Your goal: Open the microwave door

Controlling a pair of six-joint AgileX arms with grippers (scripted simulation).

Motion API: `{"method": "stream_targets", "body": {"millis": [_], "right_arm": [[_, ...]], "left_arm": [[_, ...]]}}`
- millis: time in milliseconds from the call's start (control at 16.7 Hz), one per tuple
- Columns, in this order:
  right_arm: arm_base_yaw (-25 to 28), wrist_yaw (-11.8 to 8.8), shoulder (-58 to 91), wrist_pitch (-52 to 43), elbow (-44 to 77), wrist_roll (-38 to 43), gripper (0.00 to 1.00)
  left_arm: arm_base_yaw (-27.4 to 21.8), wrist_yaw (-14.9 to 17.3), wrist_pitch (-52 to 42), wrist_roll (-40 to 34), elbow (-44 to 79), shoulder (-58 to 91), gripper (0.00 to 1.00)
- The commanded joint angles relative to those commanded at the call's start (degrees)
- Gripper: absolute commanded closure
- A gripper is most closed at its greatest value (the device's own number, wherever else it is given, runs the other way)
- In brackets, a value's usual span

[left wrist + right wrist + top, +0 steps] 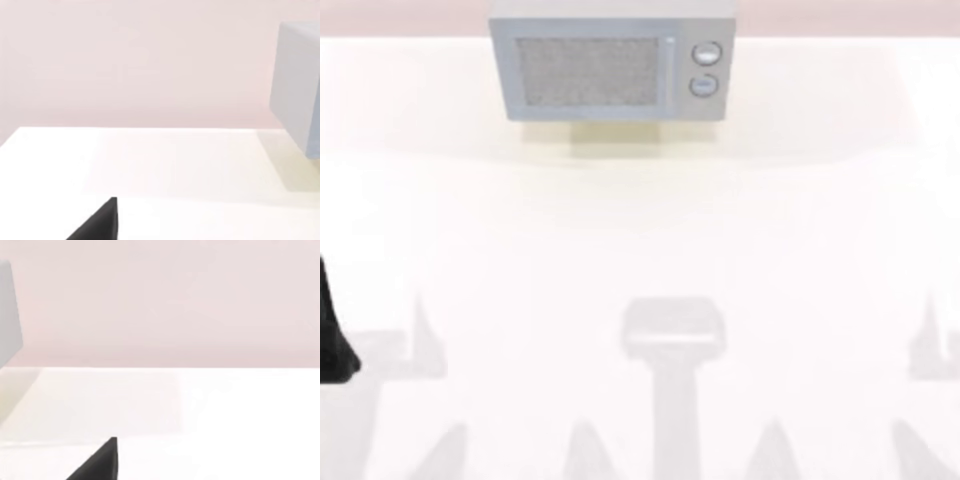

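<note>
The microwave [610, 65] was light grey all over, its door [588, 75] framed in the same grey around a speckled grey mesh window, with a thin pale handle [669, 72] down one edge. Two round knobs [706, 53] on the side panel were grey with paler rims. The desk [640, 250] was white, tinged faint yellow under the oven and marked with soft grey shadows. The wall behind was pale pink. A black arm part [332, 335] showed at the left edge

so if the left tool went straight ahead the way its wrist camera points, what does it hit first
Probably nothing: bare white table and pink wall lie ahead; the boxy light-grey microwave sits off to one side, though depth is unclear.
</note>
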Motion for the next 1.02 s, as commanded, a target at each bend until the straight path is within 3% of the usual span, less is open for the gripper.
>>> {"method": "stream_targets", "body": {"millis": [180, 420, 1020], "right_arm": [[0.0, 0.0, 0.0, 0.0, 0.0, 0.0, 0.0], [0.0, 0.0, 0.0, 0.0, 0.0, 0.0, 0.0], [0.0, 0.0, 0.0, 0.0, 0.0, 0.0, 0.0]], "left_arm": [[-0.2, -0.3, -0.1, -0.1, 0.5, 0.6, 0.0], [-3.5, -3.9, -0.8, -2.1, 7.1, 8.9, 0.0], [-23.5, -21.4, -2.4, -12.1, 45.7, 58.7, 0.0]]}}
